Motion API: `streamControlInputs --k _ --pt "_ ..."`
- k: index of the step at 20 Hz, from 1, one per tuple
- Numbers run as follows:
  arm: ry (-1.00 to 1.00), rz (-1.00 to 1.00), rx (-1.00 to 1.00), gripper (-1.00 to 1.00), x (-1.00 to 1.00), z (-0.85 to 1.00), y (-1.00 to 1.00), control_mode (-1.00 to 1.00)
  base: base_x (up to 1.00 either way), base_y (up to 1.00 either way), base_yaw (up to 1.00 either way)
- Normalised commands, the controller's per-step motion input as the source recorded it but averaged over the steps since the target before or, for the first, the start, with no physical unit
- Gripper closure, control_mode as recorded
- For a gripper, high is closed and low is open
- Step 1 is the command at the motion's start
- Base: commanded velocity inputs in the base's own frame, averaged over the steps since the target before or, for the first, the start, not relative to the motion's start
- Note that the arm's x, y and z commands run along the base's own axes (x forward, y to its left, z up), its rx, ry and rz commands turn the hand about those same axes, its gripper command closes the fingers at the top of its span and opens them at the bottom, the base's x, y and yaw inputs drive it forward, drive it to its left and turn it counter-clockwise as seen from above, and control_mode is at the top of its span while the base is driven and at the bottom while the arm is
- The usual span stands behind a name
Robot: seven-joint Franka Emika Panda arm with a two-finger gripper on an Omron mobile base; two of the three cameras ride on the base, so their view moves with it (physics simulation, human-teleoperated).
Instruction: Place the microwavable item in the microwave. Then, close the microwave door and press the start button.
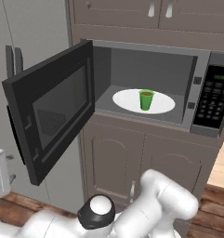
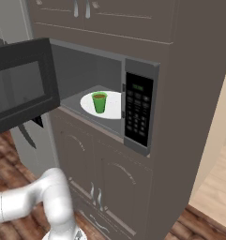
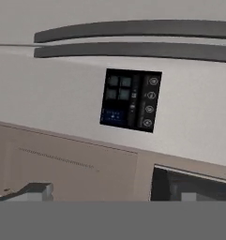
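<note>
**Trainee:** Start with what lies nearest you. What do you see?

**Instructor:** Nearest you, the white arm [image 1: 146,204] folds low across the bottom of the left base view; in the right base view it bends at the lower left. Your pincer itself is not seen in the base views, and its jaws stand wide apart, holding nothing. The hand view looks at a pale grey fridge door [image 3: 58,98] with a small dark control panel [image 3: 129,99] and two long dark bar handles [image 3: 133,29] above it.

**Trainee:** And next, going farther?

**Instructor:** You meet the microwave door [image 1: 50,111], swung fully open to the left, its dark glass window facing you at an angle. Below it stand brown cabinet doors [image 1: 118,162] over a wood-plank floor [image 2: 11,154].

**Trainee:** Where is the task's thing?

**Instructor:** Farther in, inside the microwave [image 1: 150,60], you find the green cup [image 1: 146,99] standing upright on the white turntable plate [image 1: 125,99], a little right of the plate's centre, with brown liquid visible at its rim. It touches nothing but the plate.

**Trainee:** What lies beside the cavity?

**Instructor:** At the cavity's right edge you see the black keypad panel [image 2: 138,112] with a green display [image 2: 138,87] at its top. Farthest, upper cabinet doors [image 1: 178,14] sit above the microwave.
</note>
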Motion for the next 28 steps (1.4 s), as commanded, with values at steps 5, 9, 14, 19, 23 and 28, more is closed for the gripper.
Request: streamControlInputs --k 5,9,14,19,23,28 --pt "0.00 -0.15 0.03 -1.00 0.00 0.02 -0.81 -1.00 0.00 0.00 0.00" --pt "-0.04 -0.17 0.08 -1.00 -0.04 0.23 -1.00 -1.00 0.00 0.00 0.00" --pt "-0.13 -0.16 0.07 -1.00 -0.32 0.48 -1.00 -1.00 0.00 0.00 0.00" --pt "-0.28 -0.15 0.09 -1.00 -0.73 0.40 -1.00 -1.00 0.00 0.00 0.00" --pt "-0.33 -0.14 0.11 -1.00 -0.88 0.23 -1.00 -1.00 0.00 0.00 0.00" --pt "-0.27 -0.13 0.15 -1.00 -0.92 0.06 -1.00 -1.00 0.00 0.00 0.00"
